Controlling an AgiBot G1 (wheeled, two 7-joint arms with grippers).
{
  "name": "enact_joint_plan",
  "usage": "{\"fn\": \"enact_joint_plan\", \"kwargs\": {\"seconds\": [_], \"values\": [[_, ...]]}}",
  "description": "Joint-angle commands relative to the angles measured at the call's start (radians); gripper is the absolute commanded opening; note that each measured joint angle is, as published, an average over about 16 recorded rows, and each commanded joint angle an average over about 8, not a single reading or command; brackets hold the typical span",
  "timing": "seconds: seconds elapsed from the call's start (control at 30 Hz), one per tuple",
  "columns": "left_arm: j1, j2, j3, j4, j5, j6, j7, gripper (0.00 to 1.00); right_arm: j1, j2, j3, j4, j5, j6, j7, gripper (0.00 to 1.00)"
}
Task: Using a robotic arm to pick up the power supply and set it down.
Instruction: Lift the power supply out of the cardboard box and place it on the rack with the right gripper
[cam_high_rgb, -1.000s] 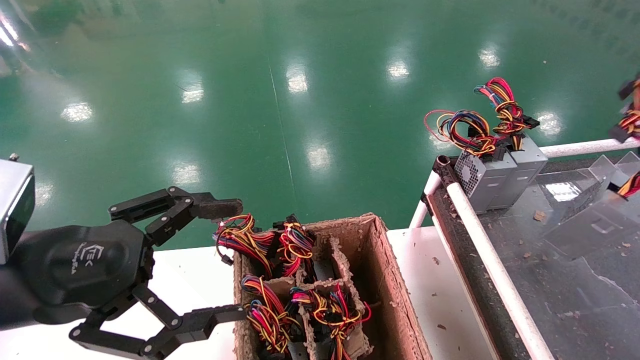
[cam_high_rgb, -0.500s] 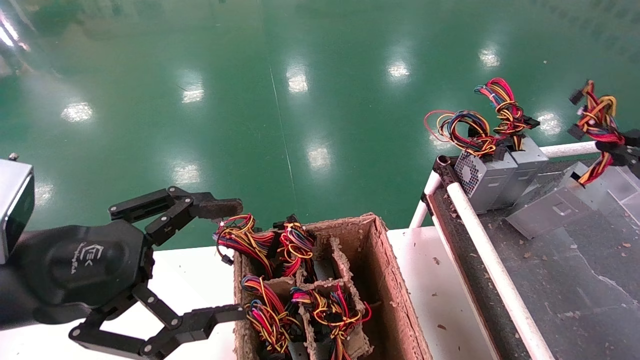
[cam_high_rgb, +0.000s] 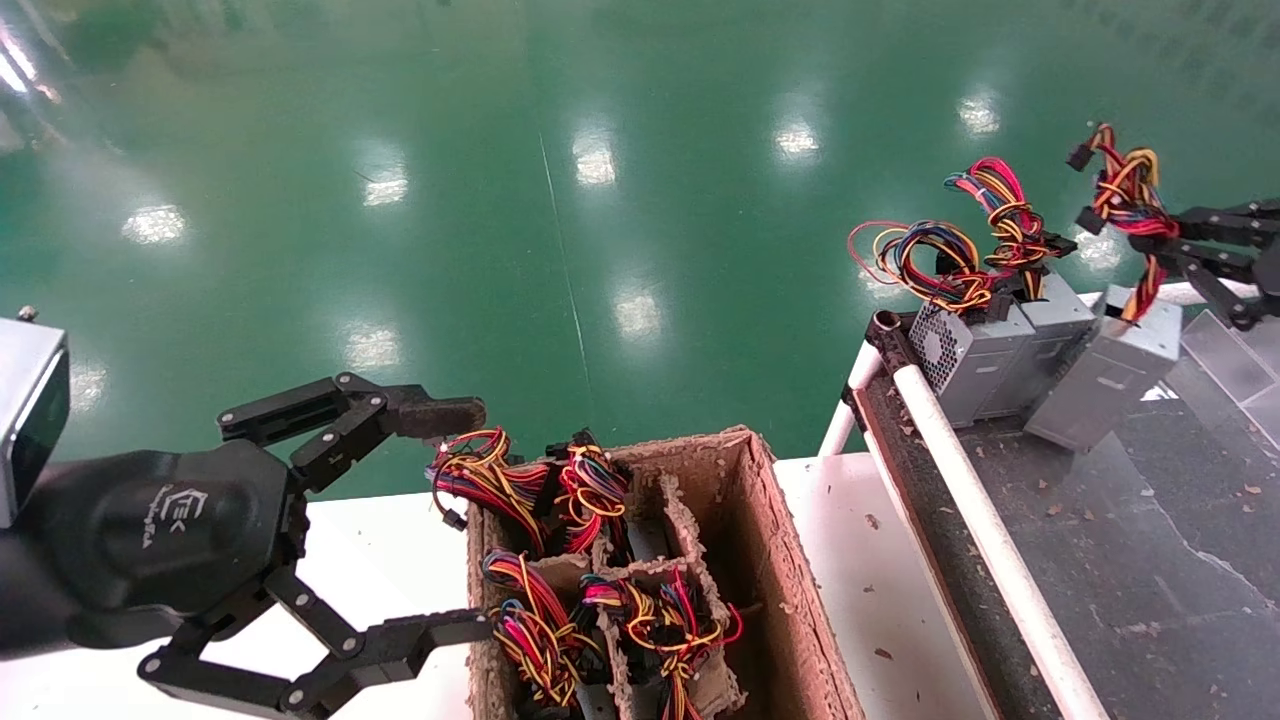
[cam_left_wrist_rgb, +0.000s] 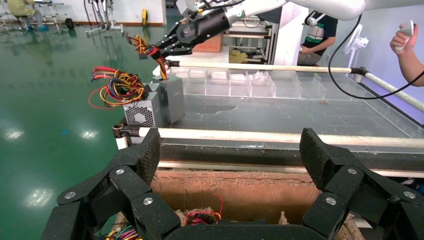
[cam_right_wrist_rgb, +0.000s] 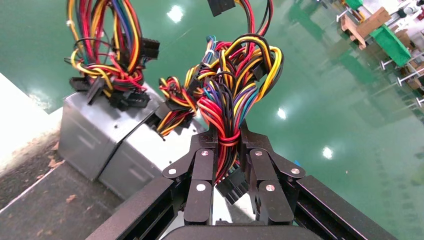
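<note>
My right gripper (cam_high_rgb: 1158, 236) is shut on the wire bundle (cam_high_rgb: 1123, 185) of a grey power supply (cam_high_rgb: 1105, 370). That unit hangs tilted just over the dark belt, right beside two power supplies (cam_high_rgb: 968, 355) standing at the belt's far left corner. In the right wrist view the fingers (cam_right_wrist_rgb: 204, 165) pinch the red, yellow and black wires (cam_right_wrist_rgb: 232, 85) of the hanging power supply. Whether the hanging box touches the belt I cannot tell. My left gripper (cam_high_rgb: 455, 520) stays wide open and holds nothing, beside the cardboard box; its open span (cam_left_wrist_rgb: 232, 155) frames the box's far wall.
A divided cardboard box (cam_high_rgb: 790, 600) on the white table (cam_high_rgb: 880, 560) holds several more wired units (cam_high_rgb: 600, 610). A white rail (cam_high_rgb: 990, 540) edges the dark belt (cam_high_rgb: 1150, 570). Clear plastic trays (cam_high_rgb: 1225, 345) sit at the far right. A person (cam_left_wrist_rgb: 407, 45) stands beyond the belt.
My right gripper has come in from the right edge, carrying the power supply leftward and lower, up against the two standing units. The left arm has not moved.
</note>
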Motion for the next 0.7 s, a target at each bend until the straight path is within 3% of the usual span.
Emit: {"fn": "enact_joint_plan", "kwargs": {"seconds": [0.03, 0.37, 0.4, 0.63, 0.67, 0.7], "values": [[0.000, 0.000, 0.000, 0.000, 0.000, 0.000, 0.000, 1.00, 0.031, -0.019, -0.010, -0.029, -0.019, -0.001, -0.011, 0.00], [0.000, 0.000, 0.000, 0.000, 0.000, 0.000, 0.000, 1.00, 0.159, -0.120, -0.046, -0.186, -0.081, 0.017, -0.077, 0.00], [0.000, 0.000, 0.000, 0.000, 0.000, 0.000, 0.000, 1.00, 0.169, -0.129, -0.049, -0.201, -0.085, 0.019, -0.084, 0.04], [0.000, 0.000, 0.000, 0.000, 0.000, 0.000, 0.000, 1.00, 0.214, -0.173, -0.055, -0.291, -0.095, 0.028, -0.131, 0.92], [0.000, 0.000, 0.000, 0.000, 0.000, 0.000, 0.000, 1.00, 0.218, -0.176, -0.054, -0.302, -0.095, 0.029, -0.137, 1.00], [0.000, 0.000, 0.000, 0.000, 0.000, 0.000, 0.000, 1.00, 0.221, -0.179, -0.055, -0.313, -0.095, 0.029, -0.142, 1.00]]}}
